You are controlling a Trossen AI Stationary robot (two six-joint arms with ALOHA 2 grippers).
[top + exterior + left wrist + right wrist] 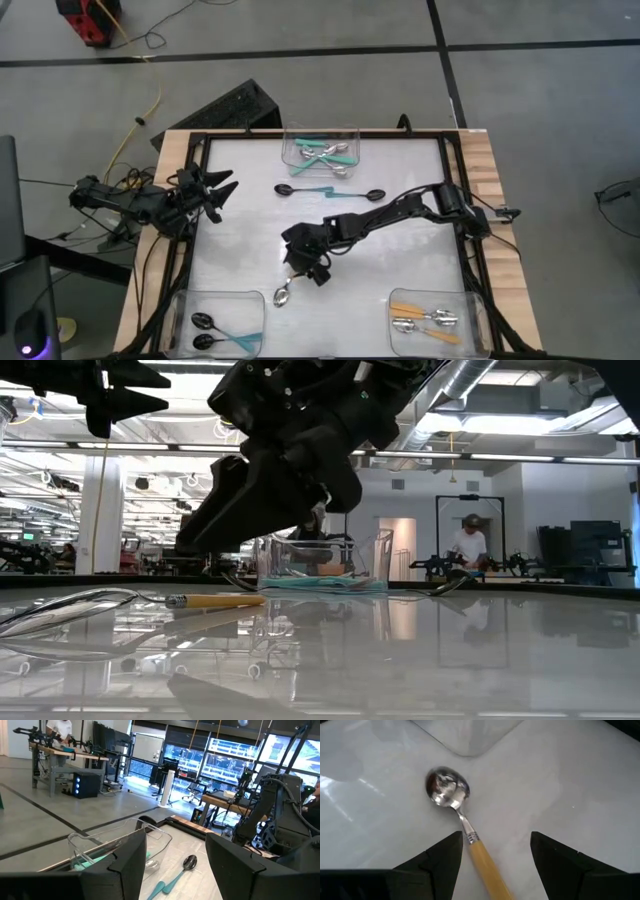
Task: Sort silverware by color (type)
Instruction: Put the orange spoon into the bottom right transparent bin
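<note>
An orange-handled spoon (470,835) with a silver bowl (283,294) lies flat on the white table, near its front edge and left of the middle. My right gripper (495,845) hangs open just above the orange handle (215,600), slanting down, one finger on either side of it and touching nothing. Two spoons with black bowls and teal handles (305,190) (357,195) lie on the table in front of the far bin. My left gripper (218,190) waits open over the table's left edge, held level and clear of everything.
A clear bin (320,148) at the far edge holds silver spoons with teal handles. The near-left bin (225,322) holds black-bowled teal spoons, and the near-right bin (435,318) holds orange-handled spoons. Table with three loose spoons on it lies between the bins. A black frame (455,190) rims the table.
</note>
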